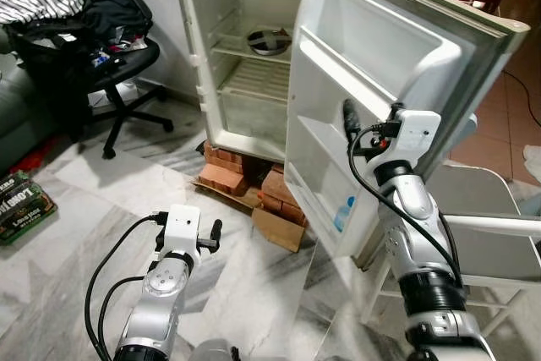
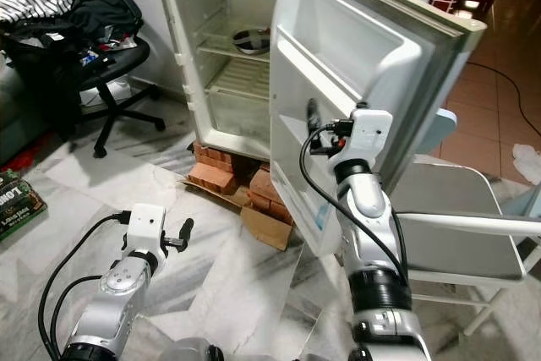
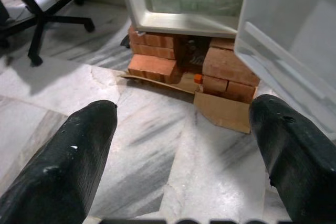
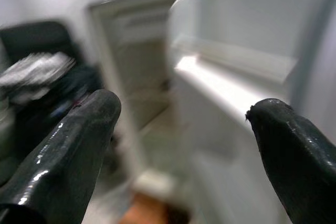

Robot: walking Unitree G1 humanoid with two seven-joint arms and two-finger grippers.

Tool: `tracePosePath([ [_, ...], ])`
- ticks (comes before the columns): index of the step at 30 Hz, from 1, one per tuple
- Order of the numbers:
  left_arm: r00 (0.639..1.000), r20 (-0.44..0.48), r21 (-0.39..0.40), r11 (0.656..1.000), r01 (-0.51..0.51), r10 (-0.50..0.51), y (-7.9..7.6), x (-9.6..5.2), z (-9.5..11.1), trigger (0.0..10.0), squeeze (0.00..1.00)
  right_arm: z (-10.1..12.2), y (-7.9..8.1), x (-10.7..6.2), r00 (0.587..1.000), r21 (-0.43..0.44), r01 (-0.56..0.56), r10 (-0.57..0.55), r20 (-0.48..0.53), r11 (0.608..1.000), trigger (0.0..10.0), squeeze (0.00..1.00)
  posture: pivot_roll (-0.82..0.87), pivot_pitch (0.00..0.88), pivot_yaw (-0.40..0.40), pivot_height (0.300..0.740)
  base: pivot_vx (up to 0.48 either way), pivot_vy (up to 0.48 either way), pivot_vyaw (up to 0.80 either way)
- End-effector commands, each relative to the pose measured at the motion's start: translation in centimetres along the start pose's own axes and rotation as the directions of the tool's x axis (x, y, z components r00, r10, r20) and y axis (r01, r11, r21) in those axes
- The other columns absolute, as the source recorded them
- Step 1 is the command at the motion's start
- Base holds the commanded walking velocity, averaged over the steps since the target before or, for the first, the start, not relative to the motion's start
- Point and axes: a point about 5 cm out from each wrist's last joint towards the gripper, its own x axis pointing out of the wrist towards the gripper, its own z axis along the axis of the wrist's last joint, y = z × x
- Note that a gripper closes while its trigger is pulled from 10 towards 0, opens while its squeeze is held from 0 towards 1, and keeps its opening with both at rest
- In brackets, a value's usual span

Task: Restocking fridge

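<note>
One bowl (image 1: 269,41) on fridge (image 1: 254,82) shelf; bottle (image 1: 344,214) in door rack; both grippers spread, empty.

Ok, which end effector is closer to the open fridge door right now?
Right. The right end effector is raised against the inner face of the fridge door, beside its shelves. The left end effector is low over the marble floor, well short of the door.

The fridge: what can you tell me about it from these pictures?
The fridge is a small white one, raised on stacked red bricks over flattened cardboard. Its door stands wide open, with moulded shelves inside. The wire racks hold a round metal dish. The right gripper is raised by the door's inner face.
</note>
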Motion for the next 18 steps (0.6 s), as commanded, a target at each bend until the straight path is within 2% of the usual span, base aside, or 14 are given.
tracePosePath([
  [1,1.000,0.009,0.016,1.000,0.003,-0.003,0.2,0.0,0.4,10.0,0.00,-1.4,0.4,-0.6,0.995,-0.015,-0.051,0.049,-0.092,0.999,10.0,0.00,0.06,0.000,0.015,0.740,0.000,0.000,0.00],
  [3,1.000,0.009,0.018,1.000,0.002,-0.002,0.2,-0.1,0.4,10.0,0.00,-2.3,-0.3,-1.3,0.988,-0.059,-0.038,0.029,-0.149,0.998,10.0,0.00,0.06,0.000,0.015,0.740,0.000,0.000,0.00],
  [6,1.000,0.001,0.017,1.000,-0.004,0.004,0.3,-0.2,0.3,10.0,0.00,-3.4,-2.8,-2.5,0.969,-0.150,0.045,-0.080,-0.233,0.988,10.0,0.00,0.06,0.000,0.015,0.740,0.000,0.000,0.00],
  [8,1.000,-0.009,0.019,1.000,-0.003,0.003,0.4,-0.4,0.1,10.0,0.00,-2.6,-4.9,-2.9,0.962,-0.192,0.137,-0.177,-0.210,0.972,10.0,0.00,0.06,0.000,0.021,0.740,0.000,0.000,0.00],
  [10,1.000,-0.012,0.020,1.000,-0.001,0.001,0.4,-0.5,0.0,10.0,0.00,-1.8,-5.9,-3.0,0.958,-0.214,0.173,-0.214,-0.189,0.961,10.0,0.00,0.05,0.000,0.025,0.740,0.000,0.000,0.00],
  [15,1.000,-0.024,0.038,0.999,0.006,-0.005,0.6,-0.8,-0.2,10.0,0.00,1.3,-8.8,-2.5,0.925,-0.315,0.330,-0.372,-0.080,0.890,10.0,0.00,0.06,0.000,0.033,0.740,0.000,0.000,0.00],
  [18,1.000,-0.029,0.046,0.999,0.005,-0.004,0.7,-0.9,-0.2,10.0,0.00,2.2,-9.3,-2.3,0.926,-0.322,0.335,-0.372,-0.059,0.886,10.0,0.00,0.06,0.000,0.034,0.740,0.000,0.000,0.00],
])
